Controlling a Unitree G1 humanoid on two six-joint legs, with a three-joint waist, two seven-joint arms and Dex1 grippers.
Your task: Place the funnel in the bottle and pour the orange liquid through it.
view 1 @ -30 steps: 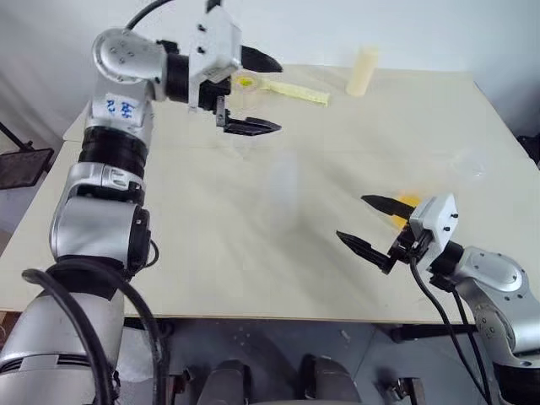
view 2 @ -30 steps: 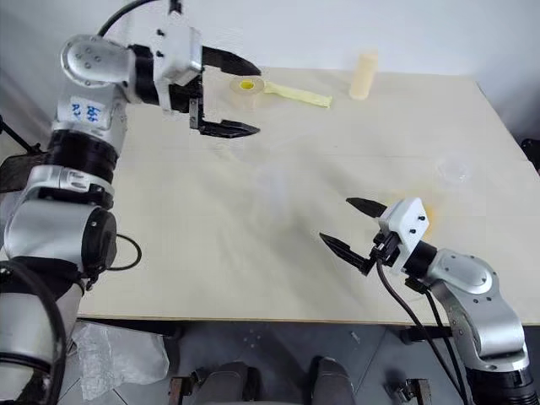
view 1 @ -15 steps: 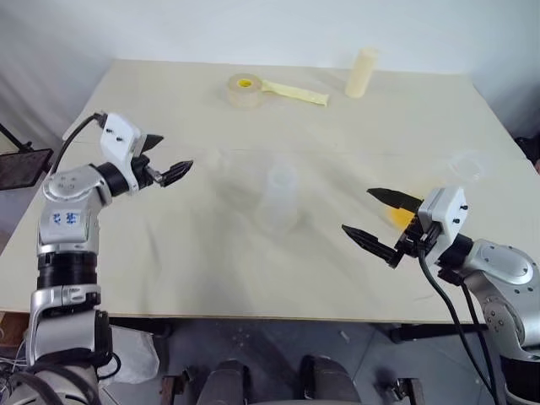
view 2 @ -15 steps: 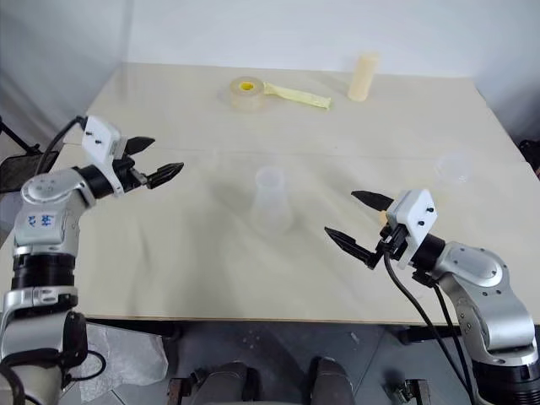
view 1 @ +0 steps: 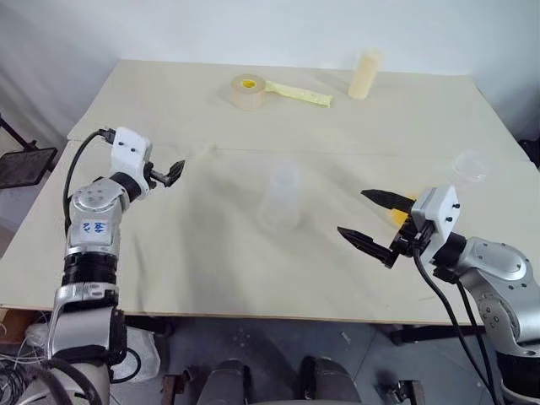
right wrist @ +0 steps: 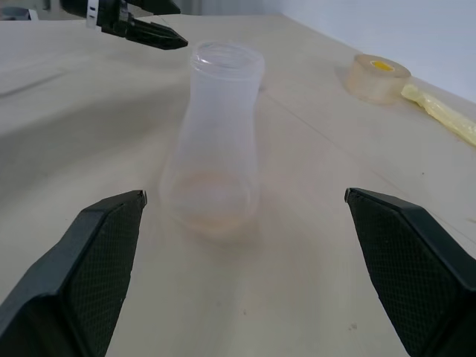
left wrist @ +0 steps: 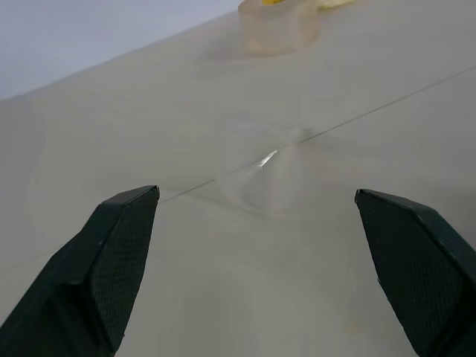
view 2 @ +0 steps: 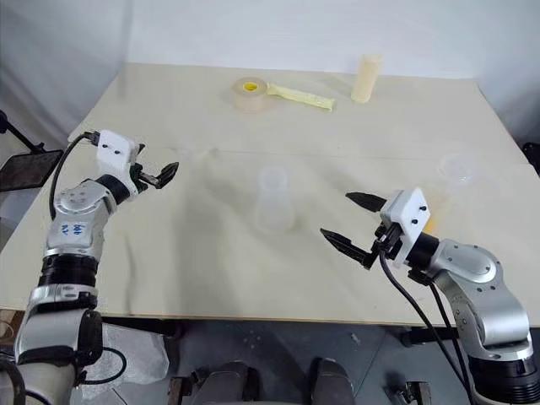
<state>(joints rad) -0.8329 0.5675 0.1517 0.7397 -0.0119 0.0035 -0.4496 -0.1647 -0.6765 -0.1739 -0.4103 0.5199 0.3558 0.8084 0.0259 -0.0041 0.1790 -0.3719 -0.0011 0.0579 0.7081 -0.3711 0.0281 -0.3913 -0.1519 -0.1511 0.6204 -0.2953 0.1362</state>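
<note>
Across the head views, we are holding both the left claw (view 1: 175,171) and right claw (view 1: 366,218) wide open, empty; bottle (view 1: 280,199) standing mid-desk (view 1: 169,84).

Left wrist view: we are centring on the funnel (left wrist: 262,172); advise closing gently on its rim.

The left arm extends forward at the left side, with its forearm rising from the near edge and the left gripper (view 1: 174,172) pointing level toward the right; its two black fingers (left wrist: 111,260) stand wide apart with nothing between them. The right arm is bent at the elbow at the right side, and the right gripper (view 1: 369,221) points level and toward the left. Its fingers (right wrist: 89,268) are likewise spread wide and hold nothing.
</note>
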